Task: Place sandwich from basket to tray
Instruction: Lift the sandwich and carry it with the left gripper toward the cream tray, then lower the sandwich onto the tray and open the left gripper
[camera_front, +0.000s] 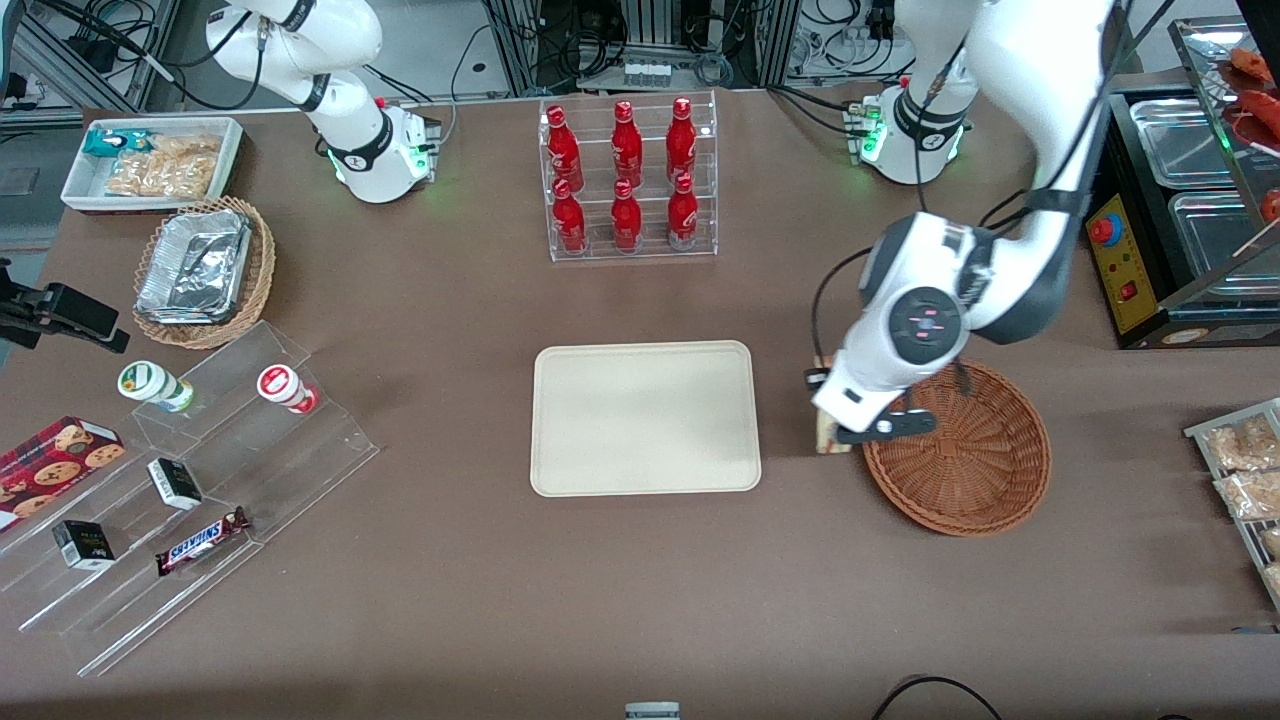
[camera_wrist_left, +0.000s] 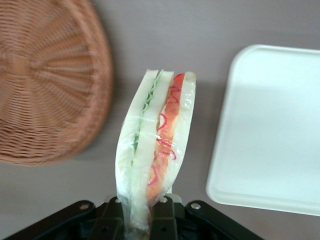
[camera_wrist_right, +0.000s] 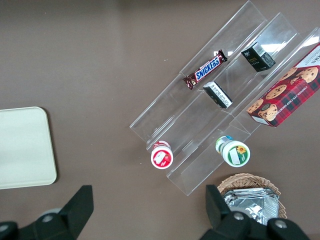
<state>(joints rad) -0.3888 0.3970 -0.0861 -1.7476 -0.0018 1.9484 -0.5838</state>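
Observation:
My left gripper (camera_wrist_left: 141, 212) is shut on the wrapped sandwich (camera_wrist_left: 156, 145), a wedge of white bread with green and red filling along its cut edge. In the front view the gripper (camera_front: 838, 428) hangs above the bare table in the gap between the reddish-brown basket (camera_front: 975, 470) and the cream tray (camera_front: 645, 417), with a sliver of the sandwich (camera_front: 826, 432) showing under the wrist. The basket (camera_wrist_left: 45, 85) and the tray (camera_wrist_left: 270, 125) flank the sandwich in the left wrist view. Nothing lies in the basket or on the tray.
A clear rack of red bottles (camera_front: 628, 180) stands farther from the front camera than the tray. Toward the parked arm's end lie a tan basket with foil (camera_front: 200, 270), a white snack bin (camera_front: 150, 165) and clear steps with snacks (camera_front: 190, 480). Snack packets (camera_front: 1245, 470) sit at the working arm's end.

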